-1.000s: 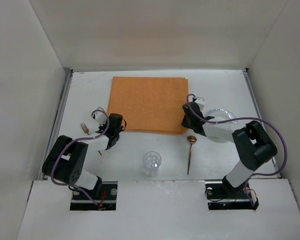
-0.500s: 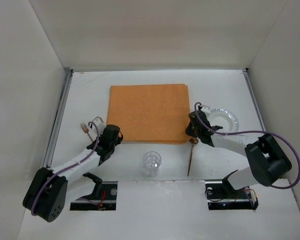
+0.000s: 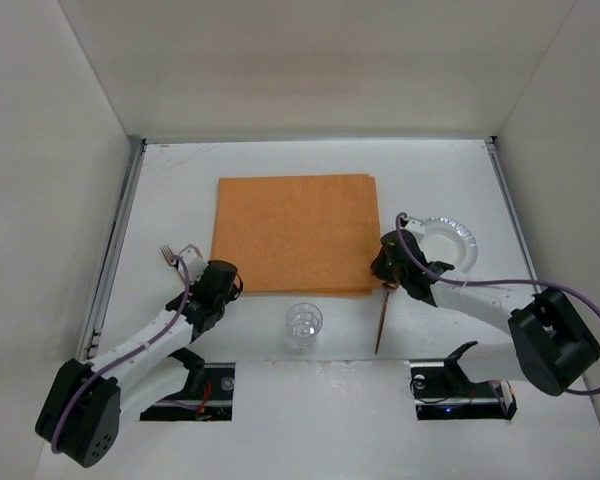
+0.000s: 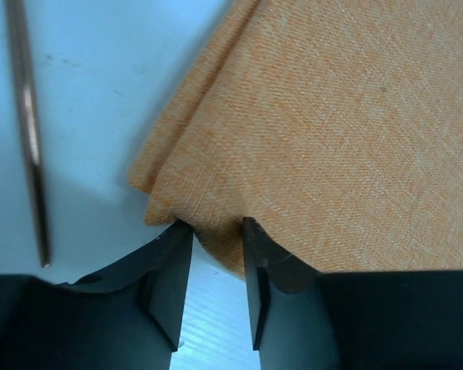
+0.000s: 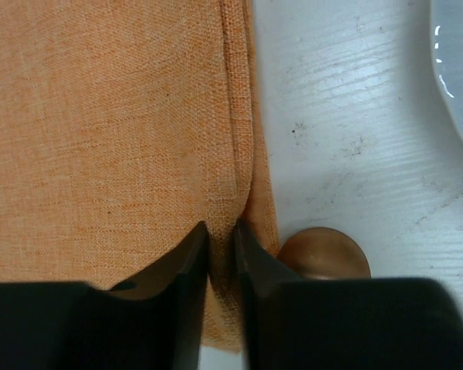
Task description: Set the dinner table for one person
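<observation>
Glass [image 3: 303, 322] before placemat [image 3: 295, 230], plate [image 3: 450, 238] right, perhaps fork [image 3: 170, 254] left

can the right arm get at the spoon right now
Probably not yet: the right gripper is shut on the placemat. The spoon lies uncovered just beside it, reachable once it lets go.

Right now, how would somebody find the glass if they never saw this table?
Start at the big orange placemat on the white table. Just off its near edge stands the glass. Unlike the thin coppery spoon to its right, it is round and see-through.

L gripper [image 3: 230, 284] & R gripper [image 3: 381, 270] at orange placemat [image 3: 295, 232] near corners
</observation>
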Robot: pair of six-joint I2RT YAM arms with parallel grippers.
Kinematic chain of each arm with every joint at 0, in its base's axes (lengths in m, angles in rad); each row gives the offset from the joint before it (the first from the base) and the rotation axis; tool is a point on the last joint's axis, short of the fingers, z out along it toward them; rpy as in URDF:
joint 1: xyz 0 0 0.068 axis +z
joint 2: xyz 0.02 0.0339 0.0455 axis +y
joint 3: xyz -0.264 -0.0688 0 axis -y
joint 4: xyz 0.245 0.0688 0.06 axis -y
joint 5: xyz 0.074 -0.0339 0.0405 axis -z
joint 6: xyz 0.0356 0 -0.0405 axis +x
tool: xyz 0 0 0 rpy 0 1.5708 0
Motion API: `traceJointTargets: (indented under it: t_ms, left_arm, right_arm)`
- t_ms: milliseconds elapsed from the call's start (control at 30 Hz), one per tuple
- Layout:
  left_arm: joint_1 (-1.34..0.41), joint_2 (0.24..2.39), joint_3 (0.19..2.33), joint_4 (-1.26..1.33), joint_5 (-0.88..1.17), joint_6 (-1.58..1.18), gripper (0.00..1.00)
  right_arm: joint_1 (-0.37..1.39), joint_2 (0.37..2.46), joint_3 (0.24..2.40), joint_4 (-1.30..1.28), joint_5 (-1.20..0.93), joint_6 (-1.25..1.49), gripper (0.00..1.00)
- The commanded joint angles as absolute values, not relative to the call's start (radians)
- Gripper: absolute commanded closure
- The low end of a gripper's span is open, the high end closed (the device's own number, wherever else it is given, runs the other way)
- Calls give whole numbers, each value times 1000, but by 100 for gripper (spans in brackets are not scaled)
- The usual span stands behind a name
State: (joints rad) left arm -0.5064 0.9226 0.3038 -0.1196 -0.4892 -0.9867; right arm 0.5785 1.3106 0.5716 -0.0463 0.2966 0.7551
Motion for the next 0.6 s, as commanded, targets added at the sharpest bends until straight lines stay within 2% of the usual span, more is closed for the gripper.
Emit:
traceJointTargets:
  t_ms: [0, 100, 200, 367, 500, 567]
  left_arm:
    - [-505, 827, 321, -231, -583, -973, 67]
    - [-521, 743, 354, -262, -632, -934, 63]
    - [-560, 693, 386, -241, -663, -910, 62]
    - [-688, 739, 417, -112, -745, -902, 61]
    - [-768, 761, 420, -130, -824, -893, 61]
    - [-780, 721, 393, -121, -830, -896, 60]
  right_arm:
    - [579, 1261, 569, -86, 356, 732, 70]
    - [579, 1220, 577, -89, 347, 719, 51]
    - [581, 1168, 598, -112, 344, 712, 42]
    - [579, 1057, 626, -138, 341, 715, 36]
    - [553, 961, 620, -146, 350, 736, 36]
    - [510, 913, 603, -146, 363, 758, 39]
